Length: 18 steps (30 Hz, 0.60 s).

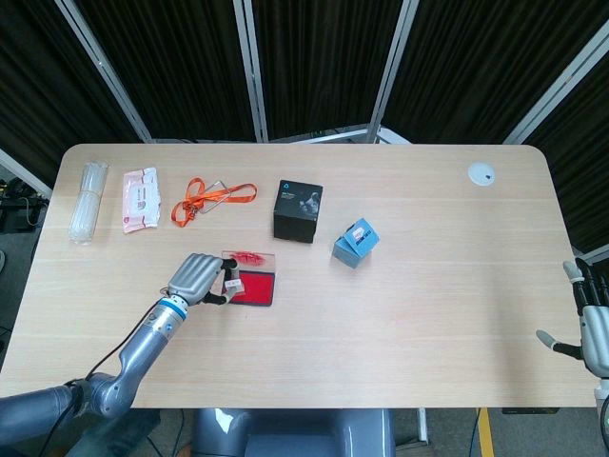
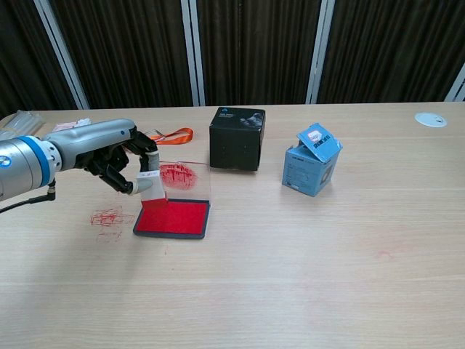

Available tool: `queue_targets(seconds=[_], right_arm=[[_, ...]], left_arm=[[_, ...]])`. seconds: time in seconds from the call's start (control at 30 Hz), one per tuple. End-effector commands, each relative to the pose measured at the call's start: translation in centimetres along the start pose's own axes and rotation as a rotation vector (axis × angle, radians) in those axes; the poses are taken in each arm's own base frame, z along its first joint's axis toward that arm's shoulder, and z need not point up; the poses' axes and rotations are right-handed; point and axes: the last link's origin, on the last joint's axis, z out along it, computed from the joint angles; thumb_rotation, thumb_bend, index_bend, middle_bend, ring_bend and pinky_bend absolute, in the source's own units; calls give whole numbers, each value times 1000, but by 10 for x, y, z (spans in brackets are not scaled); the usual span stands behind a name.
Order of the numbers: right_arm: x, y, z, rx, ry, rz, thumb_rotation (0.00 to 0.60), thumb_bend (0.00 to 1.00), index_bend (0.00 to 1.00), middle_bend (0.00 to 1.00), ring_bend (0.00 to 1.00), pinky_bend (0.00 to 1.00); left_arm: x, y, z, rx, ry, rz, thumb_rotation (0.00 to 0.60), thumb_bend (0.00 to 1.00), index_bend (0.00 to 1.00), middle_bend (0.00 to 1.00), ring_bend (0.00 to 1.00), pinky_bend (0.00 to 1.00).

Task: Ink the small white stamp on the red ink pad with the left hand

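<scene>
On the worktop (image 2: 305,276), largest first: black box (image 2: 237,138), blue carton (image 2: 314,169), red ink pad (image 2: 172,217) with its clear lid (image 2: 176,179) standing open behind, then the small white stamp (image 2: 152,187). Left robot hand (image 2: 120,161) pinches the stamp by its upper body, other fingers curled round it; right robot hand (image 1: 592,324) rests idle at the worktop edge, fingers apart, holding nothing. The stamp is over the pad's left edge; contact cannot be told. Step judged: lowering to ink. Next calls for a straight press, red face flat on the pad. Stamp's long axis is near vertical, slightly tilted, inking face down.
</scene>
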Motion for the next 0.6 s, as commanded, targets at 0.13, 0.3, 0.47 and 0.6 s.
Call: queue_targets(seconds=[0.13, 0.3, 0.47, 0.6], right_arm=[[1, 5, 3, -19, 3, -1, 600, 0, 0, 0, 0, 0], [2, 7, 4, -29, 7, 0, 600, 0, 0, 0, 0, 0], [3, 9, 4, -33, 8, 1, 600, 0, 0, 0, 0, 0], [3, 10, 3, -34, 6, 3, 600, 0, 0, 0, 0, 0]], left_arm=[[-10, 7, 15, -71, -14, 72, 600, 392, 577, 547, 850, 912], [-19, 7, 20, -76, 2, 99, 600, 392, 579, 548, 850, 912], [-24, 3, 24, -63, 11, 108, 600, 393, 581, 548, 850, 912], [-29, -1, 27, -49, 15, 102, 600, 392, 582, 549, 850, 912]])
